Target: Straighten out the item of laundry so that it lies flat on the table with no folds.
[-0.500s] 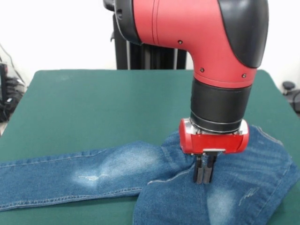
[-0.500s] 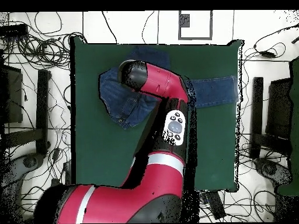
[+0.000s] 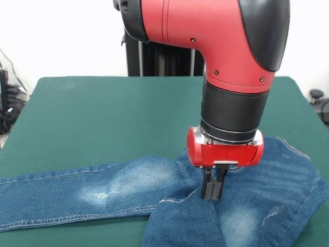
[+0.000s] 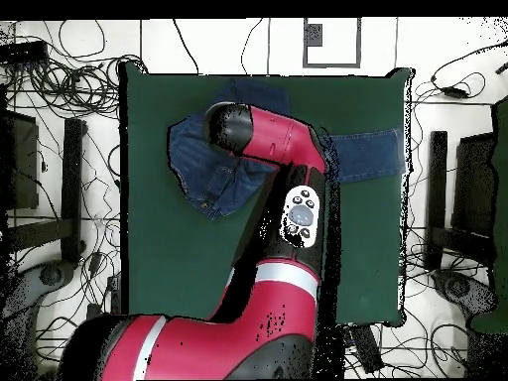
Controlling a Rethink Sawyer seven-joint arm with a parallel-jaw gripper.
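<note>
In the overhead view the red arm (image 4: 268, 159) covers the middle of the jeans (image 4: 213, 169) and hides the gripper entirely, so only the bunched part on one side and a leg (image 4: 362, 157) stretching toward the table's other edge can be seen there. In the front view the jeans (image 3: 128, 188) run off the picture at the left and at the bottom, so the leg's end and the lower part of the garment are cut off. The jeans lie on the green table (image 3: 103, 118), toward its side away from the robot's base: one leg stretches flat to the left with a faded whitish patch, and the wider part at the right is folded over on itself, with a loose edge and tan stitching crossing the middle. The gripper (image 3: 212, 189) points straight down with its two dark fingers (image 3: 207, 185) close together, and their tips meet the denim right at that folded edge. The tips sit so near the cloth that whether a pinch of fabric is held between them is hard to make out; the jaws look together.
</note>
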